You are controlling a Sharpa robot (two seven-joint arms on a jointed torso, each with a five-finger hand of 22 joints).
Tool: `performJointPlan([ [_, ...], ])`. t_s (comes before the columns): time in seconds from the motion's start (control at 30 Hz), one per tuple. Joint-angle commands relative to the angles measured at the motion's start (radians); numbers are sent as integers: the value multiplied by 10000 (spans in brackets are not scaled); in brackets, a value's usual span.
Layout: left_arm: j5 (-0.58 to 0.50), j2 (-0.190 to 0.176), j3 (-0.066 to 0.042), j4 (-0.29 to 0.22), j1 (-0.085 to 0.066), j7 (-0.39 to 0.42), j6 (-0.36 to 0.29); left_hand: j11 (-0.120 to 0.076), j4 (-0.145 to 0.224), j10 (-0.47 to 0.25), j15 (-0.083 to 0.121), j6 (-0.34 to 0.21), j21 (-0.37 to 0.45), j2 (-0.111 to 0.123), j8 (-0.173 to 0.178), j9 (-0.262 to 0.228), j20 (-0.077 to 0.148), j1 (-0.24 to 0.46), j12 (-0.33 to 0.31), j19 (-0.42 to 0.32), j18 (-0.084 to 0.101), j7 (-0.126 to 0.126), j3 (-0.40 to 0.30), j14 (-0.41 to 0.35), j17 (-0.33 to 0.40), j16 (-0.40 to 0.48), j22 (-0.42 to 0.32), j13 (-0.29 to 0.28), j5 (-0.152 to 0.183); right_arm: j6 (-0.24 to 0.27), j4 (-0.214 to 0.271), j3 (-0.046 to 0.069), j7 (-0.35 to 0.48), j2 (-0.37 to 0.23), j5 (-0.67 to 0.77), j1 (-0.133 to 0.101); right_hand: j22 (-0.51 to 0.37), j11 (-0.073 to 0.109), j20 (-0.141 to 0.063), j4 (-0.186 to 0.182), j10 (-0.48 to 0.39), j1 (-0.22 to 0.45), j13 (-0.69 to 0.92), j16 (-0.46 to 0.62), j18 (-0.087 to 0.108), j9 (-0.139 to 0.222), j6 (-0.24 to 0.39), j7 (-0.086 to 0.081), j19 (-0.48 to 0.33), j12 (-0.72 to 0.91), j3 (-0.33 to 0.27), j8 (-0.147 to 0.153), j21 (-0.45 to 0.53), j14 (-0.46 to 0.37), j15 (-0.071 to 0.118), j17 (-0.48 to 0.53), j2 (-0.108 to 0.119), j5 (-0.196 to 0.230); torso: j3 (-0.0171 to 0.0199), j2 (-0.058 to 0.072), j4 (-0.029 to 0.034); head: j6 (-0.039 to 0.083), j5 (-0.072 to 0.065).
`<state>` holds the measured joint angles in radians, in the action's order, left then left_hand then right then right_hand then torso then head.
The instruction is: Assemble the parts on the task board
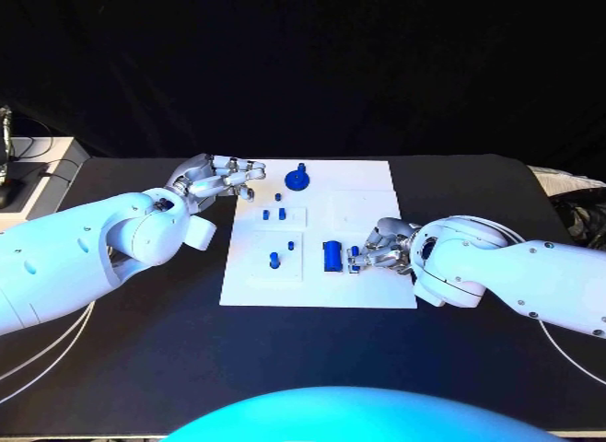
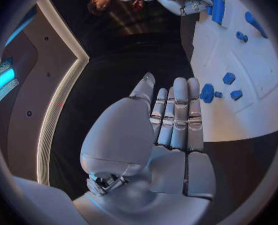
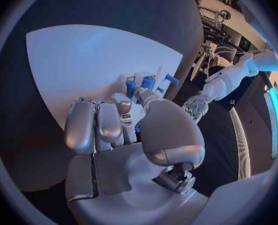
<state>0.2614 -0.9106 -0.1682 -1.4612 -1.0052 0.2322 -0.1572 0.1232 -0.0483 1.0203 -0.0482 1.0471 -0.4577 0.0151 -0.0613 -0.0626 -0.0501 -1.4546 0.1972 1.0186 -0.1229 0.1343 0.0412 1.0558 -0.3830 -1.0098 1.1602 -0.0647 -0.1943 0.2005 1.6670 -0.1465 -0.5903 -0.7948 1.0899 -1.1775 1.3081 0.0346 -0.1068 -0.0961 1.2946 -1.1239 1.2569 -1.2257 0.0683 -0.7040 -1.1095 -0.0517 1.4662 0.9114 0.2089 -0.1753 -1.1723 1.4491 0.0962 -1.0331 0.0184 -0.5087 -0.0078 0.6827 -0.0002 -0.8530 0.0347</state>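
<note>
While my right hand (image 1: 380, 247) worked at the 4 o'clock part of the task board (image 1: 369, 293), its fingers (image 3: 100, 122) lay curled close together against the upright blue block (image 1: 332, 256); whether they pinched it I could not tell. I judged the step in hand to be seating that block. Two small pegs (image 1: 284, 252) stood near the board's 8 o'clock. At 11 o'clock my left hand (image 1: 224, 177) hovered, fingers (image 2: 176, 112) straight, pressed together, holding nothing. The round part (image 1: 297, 178) at 12 o'clock came next, I judged, calling for a reach and a pinch.
</note>
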Motion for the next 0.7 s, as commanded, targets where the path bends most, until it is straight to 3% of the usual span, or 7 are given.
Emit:
performJointPlan([
  [0.03,12,7,-9,-31,1,43,171,-29,-29,-54,4,-47,54,-86,-41,-13,-36,23,51,27,-14,1,27,-52,12,-40,13,8,14,-416,70,-26,28,10,113,47,1598,49,-35,2707,76,35,-8,68,-56,-17,-43,22,426,-26,2664,40,34,-20,16,16,-99,-52,-4,-5,3,-16,14],
  [0.7,14,-2,-9,-37,1,33,178,-27,-29,-69,2,-49,97,-95,-39,-13,-36,23,56,44,-16,4,62,-51,18,-47,64,8,14,-529,145,-27,49,21,244,59,1596,50,-35,2721,80,35,-8,63,-55,-19,-46,24,424,-18,2646,41,42,-18,17,11,-102,-71,-8,-4,12,-30,51],
])
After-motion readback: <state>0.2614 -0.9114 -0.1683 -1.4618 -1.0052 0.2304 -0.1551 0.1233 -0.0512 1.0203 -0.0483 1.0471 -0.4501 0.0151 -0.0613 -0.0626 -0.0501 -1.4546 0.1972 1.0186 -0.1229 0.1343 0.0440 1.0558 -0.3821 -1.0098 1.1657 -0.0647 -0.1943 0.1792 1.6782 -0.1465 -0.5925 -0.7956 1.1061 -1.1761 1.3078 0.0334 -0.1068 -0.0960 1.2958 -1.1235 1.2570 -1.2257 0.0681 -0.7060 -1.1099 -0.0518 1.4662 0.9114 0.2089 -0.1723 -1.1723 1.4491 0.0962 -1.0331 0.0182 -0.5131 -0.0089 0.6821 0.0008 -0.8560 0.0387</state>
